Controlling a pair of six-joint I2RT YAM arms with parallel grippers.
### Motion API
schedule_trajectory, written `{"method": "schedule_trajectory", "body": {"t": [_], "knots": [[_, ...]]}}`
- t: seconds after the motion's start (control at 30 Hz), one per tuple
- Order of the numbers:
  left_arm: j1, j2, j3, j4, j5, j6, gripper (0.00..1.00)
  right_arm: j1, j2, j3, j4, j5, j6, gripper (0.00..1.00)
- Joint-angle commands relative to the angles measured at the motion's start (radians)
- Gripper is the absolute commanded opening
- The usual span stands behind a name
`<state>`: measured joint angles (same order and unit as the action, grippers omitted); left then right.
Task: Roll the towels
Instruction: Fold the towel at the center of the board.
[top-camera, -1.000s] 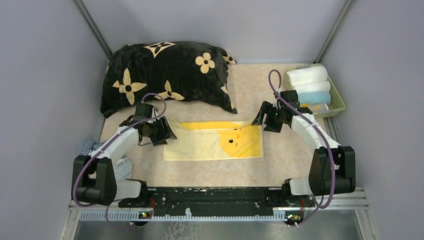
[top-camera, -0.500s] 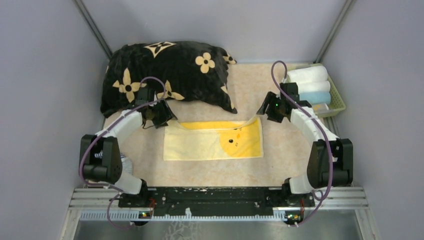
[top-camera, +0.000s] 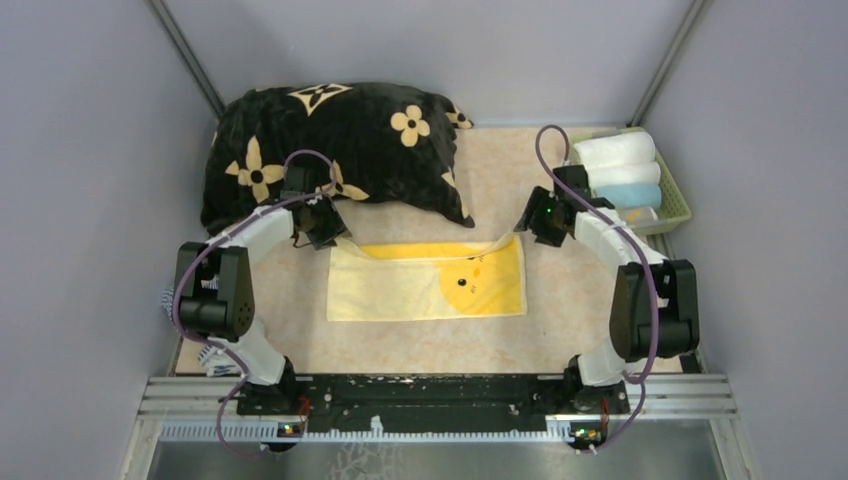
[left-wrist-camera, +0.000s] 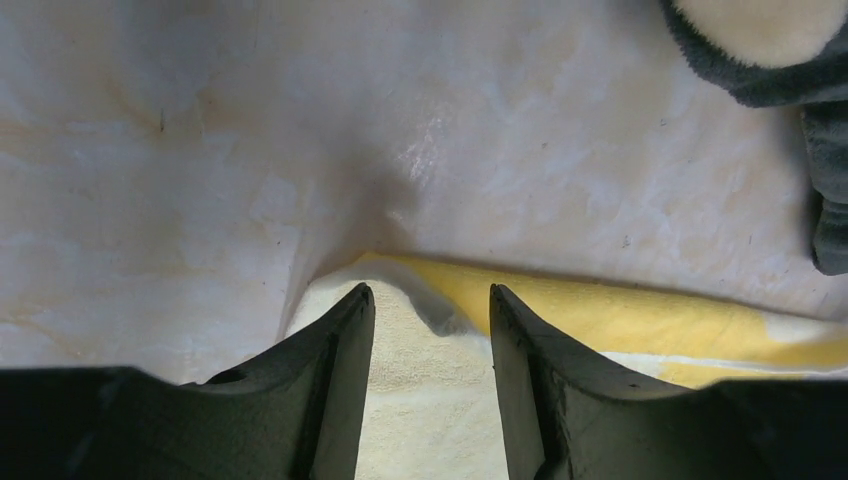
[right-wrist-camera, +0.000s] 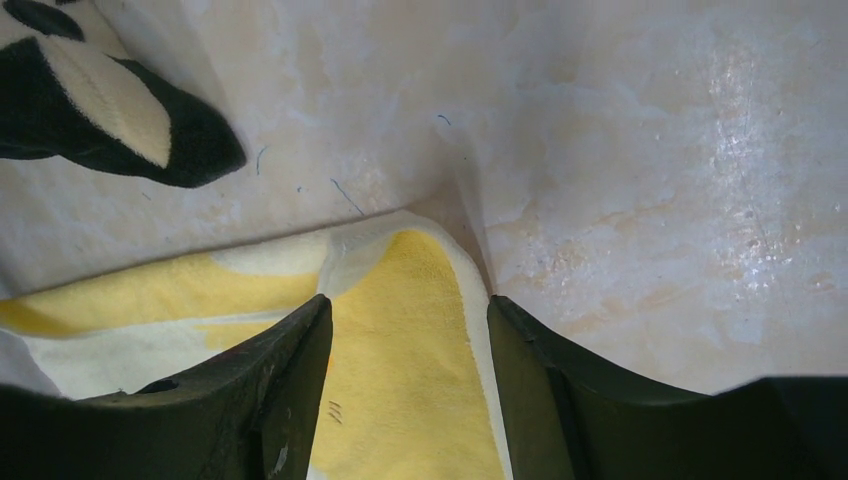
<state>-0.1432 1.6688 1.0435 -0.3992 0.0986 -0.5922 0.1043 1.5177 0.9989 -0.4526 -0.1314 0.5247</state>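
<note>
Cream marbled sheeting is being occupied, beyond the black base rail, by a yellow towel spread flat at centre, then a black flowered cushion and a basket of rolled towels against the grey walls. Both arms are being held bent inward, the left gripper and right gripper each being shown half open astride a far towel corner, with nothing clamped.
</note>
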Motion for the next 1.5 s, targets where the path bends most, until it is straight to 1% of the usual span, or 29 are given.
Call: {"method": "schedule_trajectory", "body": {"t": [0.0,0.17,0.37,0.43,0.6,0.8,0.93,1.0,1.1,1.17,1.37,1.47], "knots": [[0.005,0.019,0.056,0.018,-0.028,-0.006,0.51,0.018,0.015,0.075,0.029,0.035,-0.010,0.58],[0.005,0.040,0.070,0.011,-0.031,-0.003,0.43,0.044,0.039,0.105,0.005,0.075,-0.017,0.58],[0.005,0.038,0.055,0.014,-0.029,0.003,0.22,0.081,0.064,0.145,-0.027,0.125,-0.023,0.58],[0.005,0.040,0.051,0.016,-0.028,0.007,0.18,0.088,0.074,0.155,-0.033,0.132,-0.024,0.58],[0.005,0.036,0.046,0.011,-0.025,0.013,0.01,0.096,0.083,0.176,-0.046,0.134,-0.031,0.57],[0.005,-0.053,-0.013,0.014,-0.021,0.014,0.00,0.108,0.082,0.221,-0.101,0.153,-0.039,0.57],[0.005,-0.102,-0.058,0.022,-0.020,0.014,0.00,0.115,0.117,0.250,-0.126,0.162,-0.040,0.57],[0.005,-0.113,-0.068,0.022,-0.018,0.015,0.00,0.119,0.126,0.258,-0.132,0.165,-0.035,0.55],[0.006,-0.123,-0.073,0.019,-0.015,0.014,0.00,0.125,0.187,0.268,-0.133,0.165,-0.031,0.52],[0.007,-0.127,-0.076,0.020,-0.015,0.014,0.00,0.126,0.211,0.277,-0.133,0.160,-0.029,0.47],[0.007,-0.136,-0.079,0.020,-0.009,0.014,0.00,0.143,0.259,0.305,-0.137,0.160,-0.027,0.41],[0.005,-0.137,-0.079,0.019,-0.008,0.015,0.00,0.148,0.280,0.311,-0.153,0.170,-0.036,0.36]]}}
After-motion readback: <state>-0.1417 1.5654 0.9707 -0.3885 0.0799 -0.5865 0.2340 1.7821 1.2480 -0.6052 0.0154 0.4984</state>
